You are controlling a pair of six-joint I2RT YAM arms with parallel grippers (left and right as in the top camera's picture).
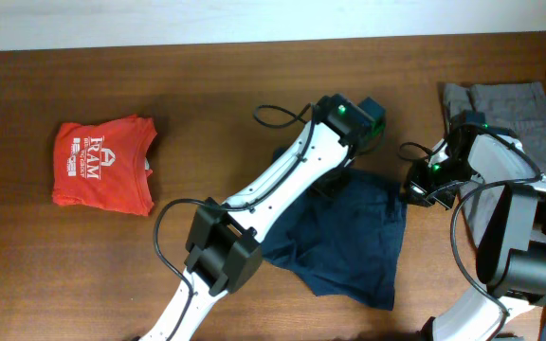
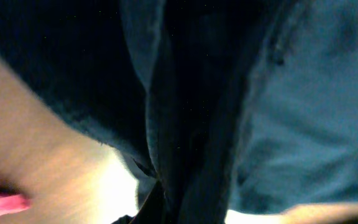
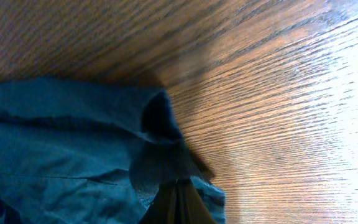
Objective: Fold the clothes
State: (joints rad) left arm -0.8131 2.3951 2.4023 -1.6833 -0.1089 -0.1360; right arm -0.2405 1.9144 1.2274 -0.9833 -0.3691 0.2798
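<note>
A navy blue garment [image 1: 349, 237] lies crumpled at the table's middle right. My left gripper [image 1: 335, 180] sits at its top left edge, shut on the dark cloth [image 2: 185, 124], which fills the left wrist view. My right gripper [image 1: 415, 189] is at its top right corner, shut and empty, with its fingertips [image 3: 178, 193] pressed together next to the fabric. A folded red T-shirt [image 1: 102, 163] with white print lies at the left. A grey garment [image 1: 524, 118] lies at the far right.
The wooden table [image 1: 216, 95] runs to a white edge at the back. Bare wood [image 3: 278, 93] shows right of the cloth in the right wrist view. The grey garment lies partly under my right arm.
</note>
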